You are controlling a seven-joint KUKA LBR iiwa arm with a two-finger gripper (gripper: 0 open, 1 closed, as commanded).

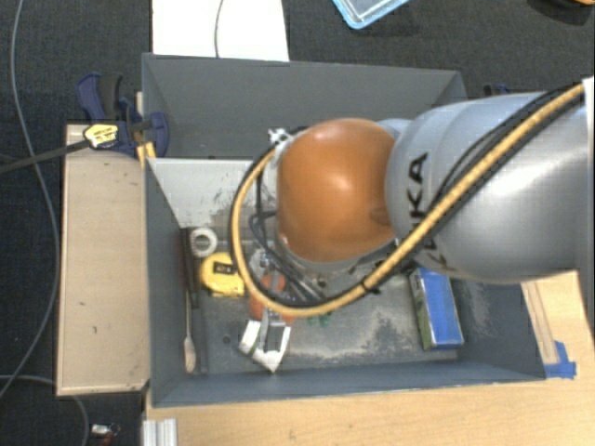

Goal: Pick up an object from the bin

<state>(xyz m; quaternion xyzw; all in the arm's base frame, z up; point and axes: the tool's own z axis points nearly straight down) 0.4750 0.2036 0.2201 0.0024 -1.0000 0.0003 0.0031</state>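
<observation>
Your gripper (277, 307) sits low in the bin (307, 96) under the orange wrist cover (330, 189), near a yellow tape measure (221, 277) and a white-and-black piece (263, 340). You can't tell whether it's spread or closed, so I'd judge nothing is picked yet and the lift remains

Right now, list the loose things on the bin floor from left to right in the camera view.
Long thin stick → white tape roll → yellow tape measure → white-and-black piece → blue-and-green box.
</observation>
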